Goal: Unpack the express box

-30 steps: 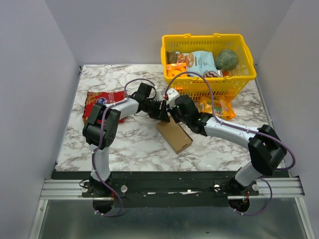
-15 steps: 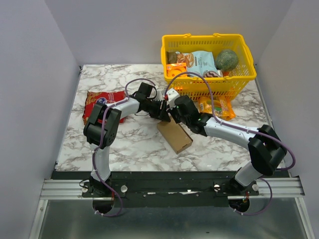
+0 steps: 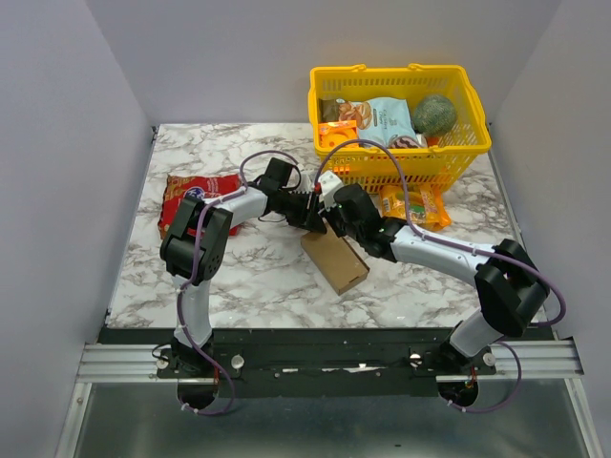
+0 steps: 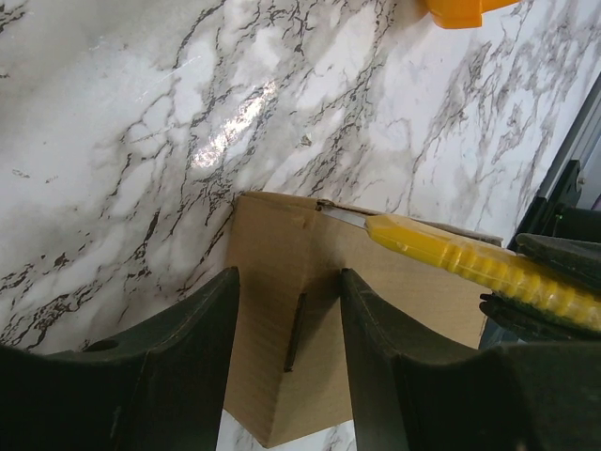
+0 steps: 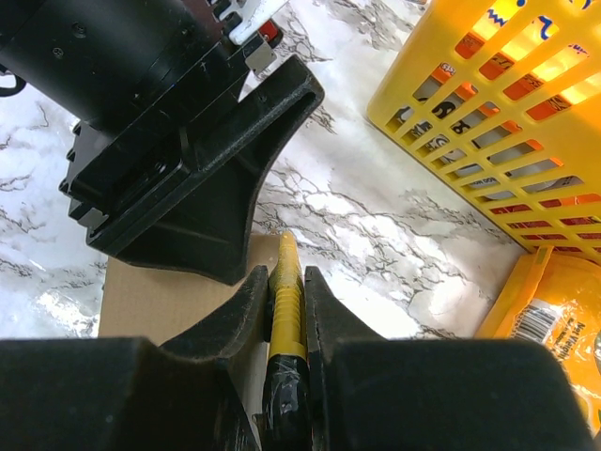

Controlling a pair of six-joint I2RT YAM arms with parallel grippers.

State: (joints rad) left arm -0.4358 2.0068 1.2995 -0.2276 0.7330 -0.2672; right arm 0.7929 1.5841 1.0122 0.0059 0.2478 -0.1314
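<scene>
The express box (image 3: 336, 260), a flat brown cardboard mailer, lies closed in the middle of the marble table. My left gripper (image 3: 311, 216) is at its far corner, open, with its fingers (image 4: 188, 329) straddling that corner of the box (image 4: 413, 301) and a short dark slit between them. My right gripper (image 3: 336, 212) is shut on a yellow utility knife (image 5: 286, 282). The knife (image 4: 451, 254) lies along the box's far edge with its metal tip at the cardboard. The box (image 5: 150, 305) shows under the left gripper in the right wrist view.
A yellow plastic basket (image 3: 477, 119) with snack bags and a green ball stands at the back right, close beside the right gripper (image 5: 285, 272). An orange snack bag (image 3: 420, 205) lies in front of it. A red snack bag (image 3: 196, 196) lies at the left.
</scene>
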